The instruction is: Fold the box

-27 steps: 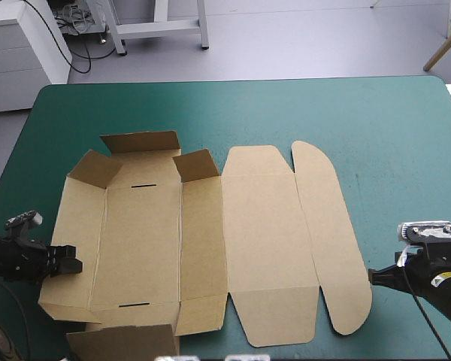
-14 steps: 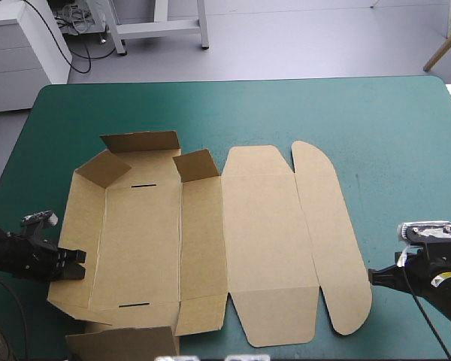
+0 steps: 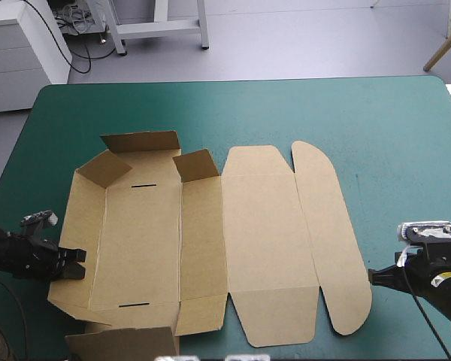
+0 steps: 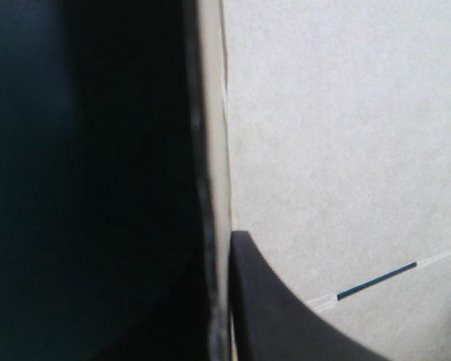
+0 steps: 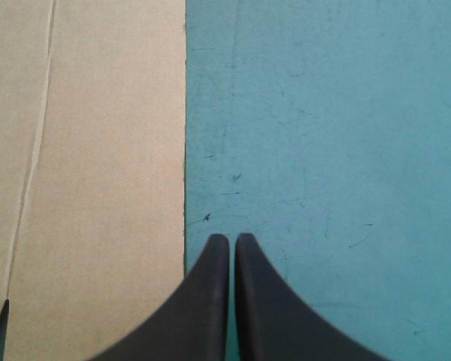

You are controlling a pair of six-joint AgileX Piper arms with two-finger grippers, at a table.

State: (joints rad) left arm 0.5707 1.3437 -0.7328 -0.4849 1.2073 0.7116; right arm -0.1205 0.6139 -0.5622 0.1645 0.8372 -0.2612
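Brown board, the box (image 3: 210,241) lies mostly flat across the teal-green table (image 3: 286,105), with its left wall tilting up. The left gripper (image 3: 77,263) pinches that wall's edge. The right gripper (image 3: 371,277), fingers pressed together, rests beside the lid flap. Wall-raising looks underway; next, I reckon, the wall must be stood fully upright.

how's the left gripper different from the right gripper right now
The left gripper is shut on the box, pinching its raised left wall; the right gripper holds nothing, its fingers meeting in a point. The left gripper sits at the box's left edge; the right gripper is over the teal-green cover, just off the flat rounded flap at the box's right edge. Both sit toward the table's near side.
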